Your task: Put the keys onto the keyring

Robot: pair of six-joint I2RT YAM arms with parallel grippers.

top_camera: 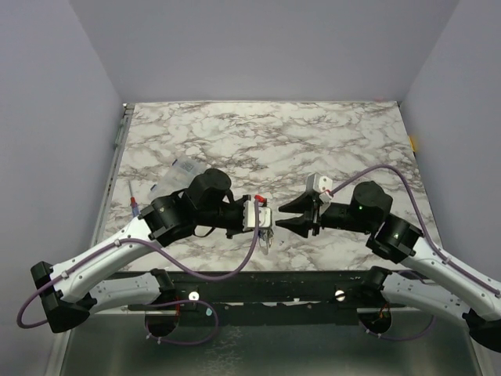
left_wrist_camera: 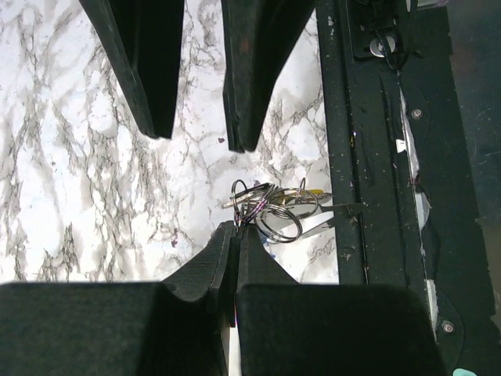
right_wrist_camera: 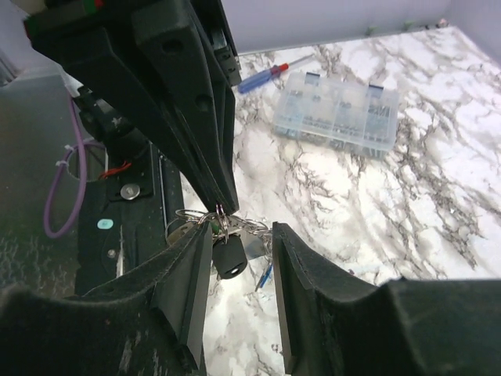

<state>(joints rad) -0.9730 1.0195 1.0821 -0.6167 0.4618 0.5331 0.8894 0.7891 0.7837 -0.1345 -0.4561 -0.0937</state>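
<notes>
My left gripper point(left_wrist_camera: 237, 229) is shut on the keyring point(left_wrist_camera: 270, 210), a bunch of linked silver metal rings, and holds it above the table near the front edge. Keys hang from the bunch: a black-headed key point(right_wrist_camera: 232, 258), a blue one point(right_wrist_camera: 266, 275) and a yellow-green bit point(left_wrist_camera: 311, 192). My right gripper point(right_wrist_camera: 243, 235) stands open facing the left one. Its fingers point(right_wrist_camera: 192, 262) flank the hanging black key without gripping it. From above, the left gripper point(top_camera: 262, 216) and right gripper point(top_camera: 291, 217) meet tip to tip, with the keyring point(top_camera: 267, 237) dangling below them.
A clear plastic compartment box point(right_wrist_camera: 337, 110) lies at the back left, also seen from above point(top_camera: 176, 174). A red-and-blue screwdriver point(right_wrist_camera: 270, 74) lies beside it. The black front rail point(left_wrist_camera: 368, 157) runs just in front of the keys. Marble tabletop point(top_camera: 274, 141) stretches behind both arms.
</notes>
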